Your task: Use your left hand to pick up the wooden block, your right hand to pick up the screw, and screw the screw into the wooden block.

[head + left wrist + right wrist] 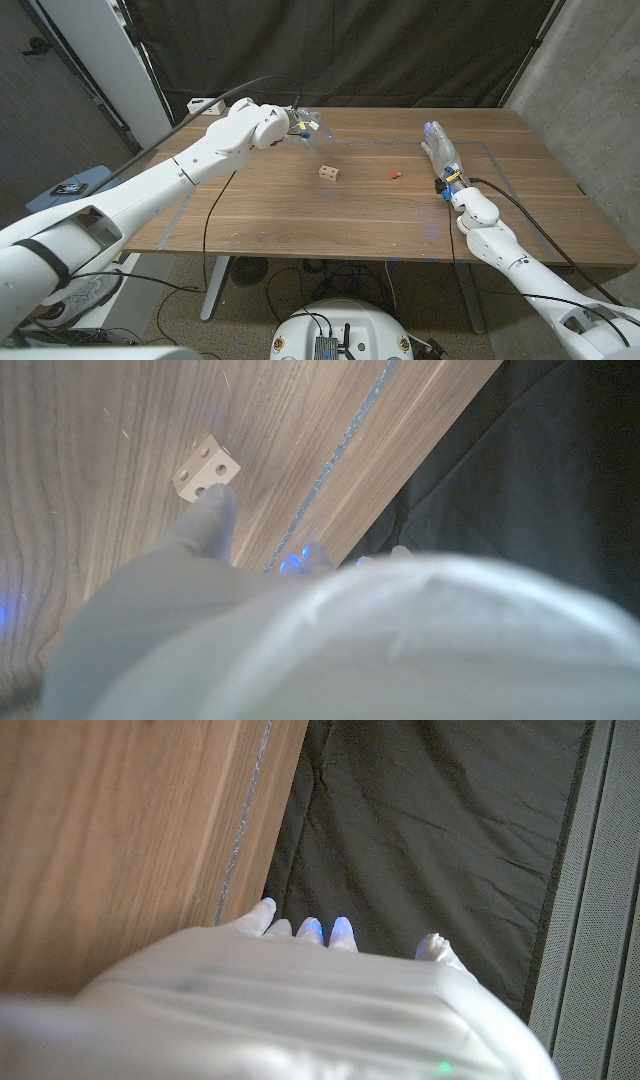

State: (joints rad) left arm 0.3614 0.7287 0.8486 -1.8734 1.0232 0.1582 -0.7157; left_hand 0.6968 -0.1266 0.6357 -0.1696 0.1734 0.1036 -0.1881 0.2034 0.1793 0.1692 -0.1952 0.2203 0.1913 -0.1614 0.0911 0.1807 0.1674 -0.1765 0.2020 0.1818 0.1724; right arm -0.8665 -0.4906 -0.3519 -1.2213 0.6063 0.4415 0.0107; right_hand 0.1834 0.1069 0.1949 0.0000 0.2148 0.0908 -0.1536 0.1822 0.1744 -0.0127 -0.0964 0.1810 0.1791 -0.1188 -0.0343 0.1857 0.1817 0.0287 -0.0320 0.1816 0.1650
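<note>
**Block and screw lying untouched mid-table, both hands holding nothing**

The wooden block (pixel 328 172) is sitting near the middle of the table (pixel 300 215), a small pale cube showing round holes in its faces. No writing or label is readable on it. The screw (pixel 394 175), a tiny red-headed piece, is lying to the right of the block, apart from it, at about the same depth.

The left hand (pixel 308 128) is hovering over the far left part of the table, beyond and to the left of the block, with its arm reaching in from the near left corner. Its fingers are spreading apart and gripping nothing. The left wrist view is showing what the head view is not: the block (pixel 206 467) with four holes visible, and one finger (pixel 210 515) pointing toward it, its tip just beside the cube; contact cannot be told.

The right hand (pixel 440 152) is held level above the table to the right of the screw, well apart from it, fingers extended toward the far side and holding nothing. In the right wrist view its fingertips (pixel 342 932) are showing against a dark curtain (pixel 450 830) beyond the table edge.
</note>
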